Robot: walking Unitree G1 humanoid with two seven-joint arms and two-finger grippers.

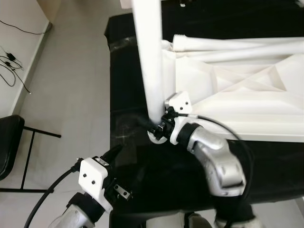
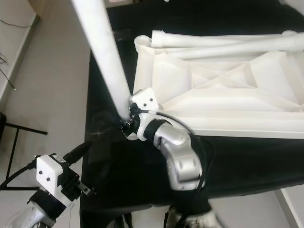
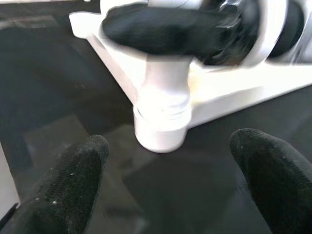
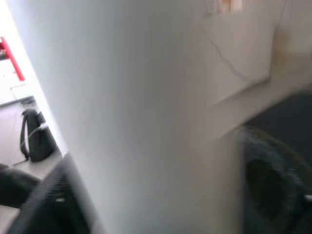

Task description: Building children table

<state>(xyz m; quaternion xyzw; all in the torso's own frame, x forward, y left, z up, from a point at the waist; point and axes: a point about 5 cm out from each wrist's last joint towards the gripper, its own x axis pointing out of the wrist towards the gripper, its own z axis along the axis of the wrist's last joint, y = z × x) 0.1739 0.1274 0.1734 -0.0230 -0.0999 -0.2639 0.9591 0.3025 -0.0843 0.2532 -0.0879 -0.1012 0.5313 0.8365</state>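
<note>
My left tool (image 1: pixel 115 156) hovers released, low beside the black table (image 1: pixel 128 95). My right tool (image 1: pixel 159 127) clenches the white leg (image 1: pixel 148 57) near its foot; its long axis stands upright in the tabletop's (image 1: pixel 247 90) corner socket (image 3: pixel 160 131).

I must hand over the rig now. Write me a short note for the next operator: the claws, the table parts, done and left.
Right claw: shut on the upright white leg, near its base at the corner socket of the upside-down tabletop.
Left claw: open, hovering before that socket, holding nothing.
Two more legs lie on the tabletop's far side.
Done: one leg stands in its socket; tightness cannot be judged.
Left: the remaining legs.
</note>
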